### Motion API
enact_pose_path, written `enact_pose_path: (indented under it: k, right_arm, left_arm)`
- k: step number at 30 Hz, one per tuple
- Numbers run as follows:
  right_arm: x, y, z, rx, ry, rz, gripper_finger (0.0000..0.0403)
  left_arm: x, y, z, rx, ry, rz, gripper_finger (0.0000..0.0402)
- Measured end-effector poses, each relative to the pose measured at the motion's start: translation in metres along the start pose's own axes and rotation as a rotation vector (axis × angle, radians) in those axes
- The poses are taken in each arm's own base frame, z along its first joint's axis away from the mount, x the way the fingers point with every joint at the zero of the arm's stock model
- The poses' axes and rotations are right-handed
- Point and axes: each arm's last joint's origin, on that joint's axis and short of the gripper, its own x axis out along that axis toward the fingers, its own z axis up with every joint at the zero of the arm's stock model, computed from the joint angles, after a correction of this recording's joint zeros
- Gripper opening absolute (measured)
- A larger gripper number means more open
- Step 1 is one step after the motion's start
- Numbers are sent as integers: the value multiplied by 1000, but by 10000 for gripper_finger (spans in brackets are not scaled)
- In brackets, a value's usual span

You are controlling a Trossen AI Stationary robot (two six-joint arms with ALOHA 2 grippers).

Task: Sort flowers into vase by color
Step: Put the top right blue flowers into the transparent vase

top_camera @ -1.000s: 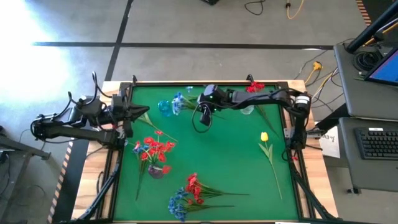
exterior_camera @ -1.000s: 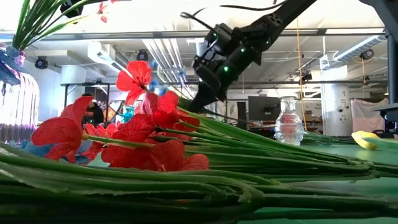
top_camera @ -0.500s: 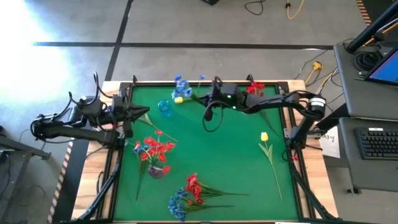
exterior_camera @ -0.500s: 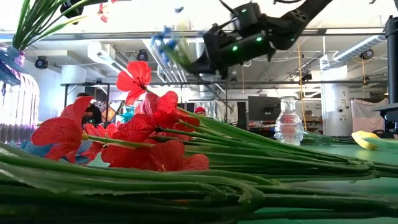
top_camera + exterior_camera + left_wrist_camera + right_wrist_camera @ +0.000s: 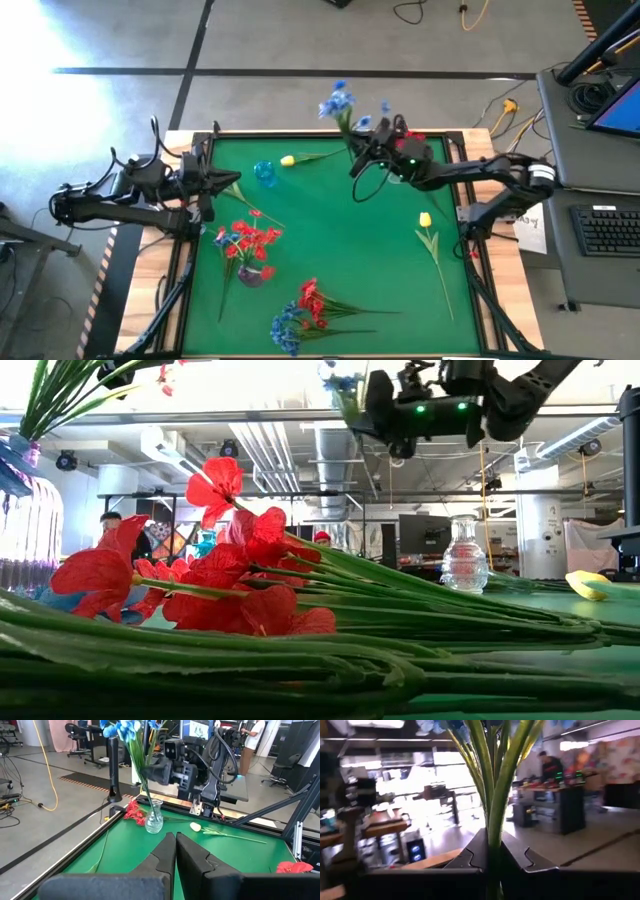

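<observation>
My right gripper (image 5: 357, 148) is raised over the table's far side, shut on a blue flower (image 5: 338, 103) that stands nearly upright with its blossoms (image 5: 121, 728) on top. A yellow flower (image 5: 288, 160) lies on the green mat beside a small blue vase (image 5: 264, 172). A clear vase (image 5: 154, 819) stands near the far right, with red flowers (image 5: 410, 140) by it. More red flowers (image 5: 250, 240) lie at the left, red and blue ones (image 5: 298, 312) at the near edge, and a yellow one (image 5: 426, 221) at the right. My left gripper (image 5: 234, 183) waits shut at the left edge. My right gripper pinches the blue flower's bundle of green stems (image 5: 492, 822) between its two fingers, well below the blossoms. The fingers come from the table's right, slanting upward, and lie across the stems. The flower is lifted clear of the table, blossoms up.
The mat's raised frame (image 5: 330, 134) runs around the work area. A vase (image 5: 252, 275) stands at the near left among the red flowers. Bare green mat (image 5: 350, 240) lies in the middle. People show in the room beyond the table.
My right gripper has risen and drawn back toward the table's right and far edge, tipping its fingers upward. The blue flower has swung from lying low near the blue vase to standing nearly upright, clear of the table. The yellow flower stays lying on the mat.
</observation>
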Motion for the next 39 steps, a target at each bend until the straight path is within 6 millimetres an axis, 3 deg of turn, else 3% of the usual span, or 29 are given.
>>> enact_pose_path:
  k: [7,11,19,27,39]
  right_arm:
    - [-30,-19,28,-47,-88,-76,18]
    - [-56,-40,41,-74,-135,-19,18]
    - [-103,-84,36,9,-158,-178,17]
    - [-124,-87,19,19,-144,-244,17]
    - [-133,-89,7,-9,-145,-320,17]
  left_arm:
    - [0,0,-1,-20,12,2,0]
    - [0,0,-3,-41,27,5,0]
    - [0,0,-3,-43,28,5,0]
    - [0,0,-3,-41,27,5,0]
    - [0,0,-3,-40,27,5,0]
